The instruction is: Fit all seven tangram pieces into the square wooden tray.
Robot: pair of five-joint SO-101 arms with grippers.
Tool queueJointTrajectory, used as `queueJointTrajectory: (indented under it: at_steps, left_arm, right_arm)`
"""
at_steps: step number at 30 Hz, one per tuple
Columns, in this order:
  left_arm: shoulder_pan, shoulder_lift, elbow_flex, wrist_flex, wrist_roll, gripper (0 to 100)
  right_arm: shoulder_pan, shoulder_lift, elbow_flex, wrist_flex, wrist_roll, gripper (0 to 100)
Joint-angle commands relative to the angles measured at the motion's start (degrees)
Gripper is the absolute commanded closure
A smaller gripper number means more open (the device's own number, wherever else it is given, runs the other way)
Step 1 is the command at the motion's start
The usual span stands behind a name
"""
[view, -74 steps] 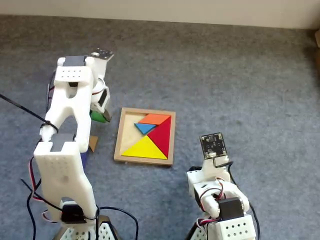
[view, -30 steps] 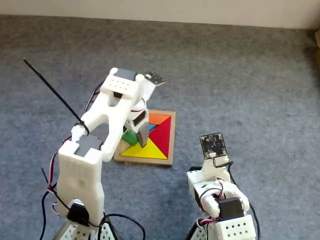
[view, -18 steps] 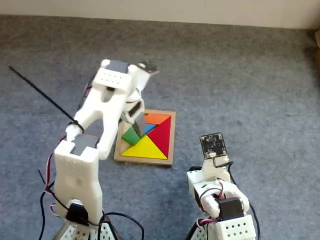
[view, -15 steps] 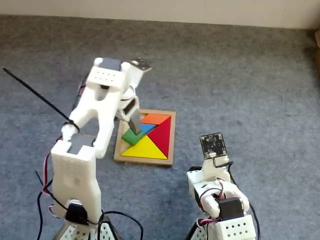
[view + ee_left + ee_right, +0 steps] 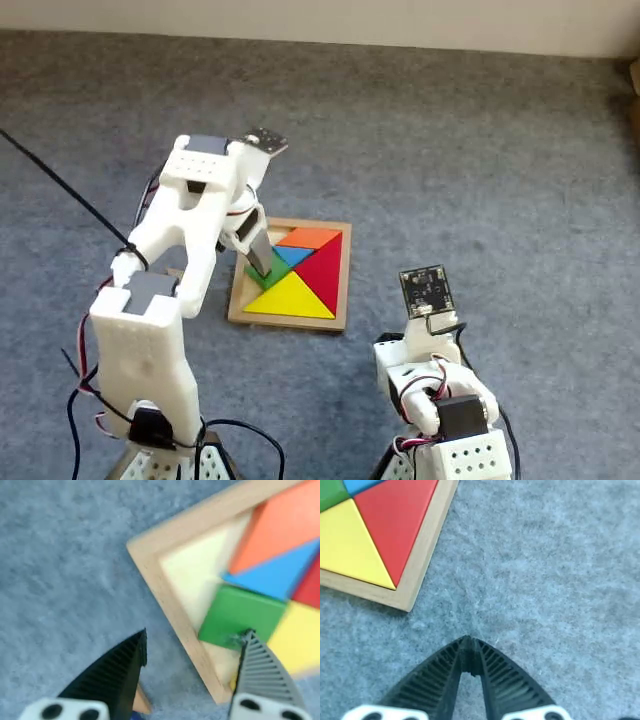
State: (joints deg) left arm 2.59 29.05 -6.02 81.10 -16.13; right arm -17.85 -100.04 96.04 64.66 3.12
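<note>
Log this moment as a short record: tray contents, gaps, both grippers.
Tray: square wooden tray, on grey carpet
Inside: orange parallelogram, blue triangle, red triangle, yellow triangle, green square
Gap: bare tray floor in the corner beside the green square
Left gripper: jaws open, straddling the tray rim, one tip at the green square
Right gripper: jaws shut, over carpet beside tray

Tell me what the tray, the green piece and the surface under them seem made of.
Tray: pale wood, seemingly unvarnished; light tan rim. Green piece: likely painted wood, flat even colour; plastic possible. Surface: grey carpet or felt, fuzzy mottled nap.
</note>
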Motion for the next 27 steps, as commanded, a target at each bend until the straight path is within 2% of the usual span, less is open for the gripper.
queueJointTrajectory:
  at_steps: [1, 13, 19, 27]
  left_arm:
    - [0.57, -1.80, 1.01, -4.04, -0.26, 70]
    - [7.78, -1.89, 0.57, -5.19, 0.18, 71]
    - [8.31, -2.95, -2.59, -5.01, 0.26, 71]
    - [7.25, -10.42, -7.52, 3.25, 0.26, 71]
  right_arm:
    - [-0.13, -0.92, 8.48, 0.40, -0.62, 99.2]
    - [-0.13, -0.92, 8.48, 0.40, -0.62, 99.2]
    - [-0.13, -0.92, 8.48, 0.40, -0.62, 99.2]
    - [-0.13, -0.92, 8.48, 0.40, -0.62, 99.2]
